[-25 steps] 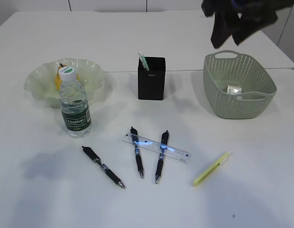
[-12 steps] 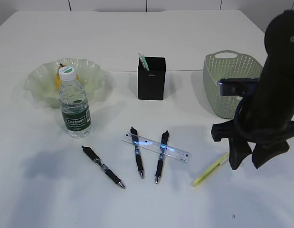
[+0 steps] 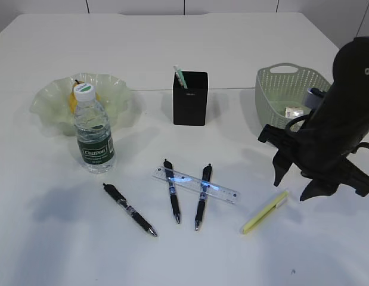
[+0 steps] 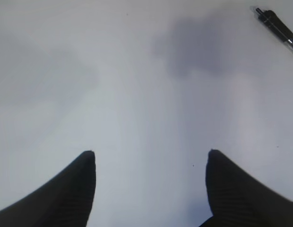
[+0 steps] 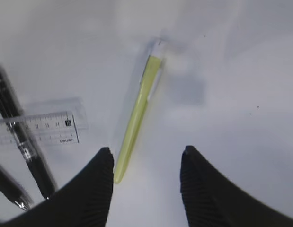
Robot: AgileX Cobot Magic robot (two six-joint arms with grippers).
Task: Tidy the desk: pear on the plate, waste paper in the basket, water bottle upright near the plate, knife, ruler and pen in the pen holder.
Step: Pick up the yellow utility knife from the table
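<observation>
White surface (image 3: 172, 42) is carrying ruler (image 3: 196, 185) w/ pens; right claw (image 3: 298, 186) is hovering half-open, empty, over yellow-green knife (image 3: 265, 212); left claw (image 4: 151, 163) open, empty.

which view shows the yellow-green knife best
The right wrist view: the yellow-green knife lies whole and close between the open fingers. The exterior view shows it small beside the right gripper. The left wrist view misses it.

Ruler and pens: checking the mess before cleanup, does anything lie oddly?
Yes. The clear ruler lies slanted across two black pens, resting on them, not flat on the table. A third black pen lies apart, left.
</observation>
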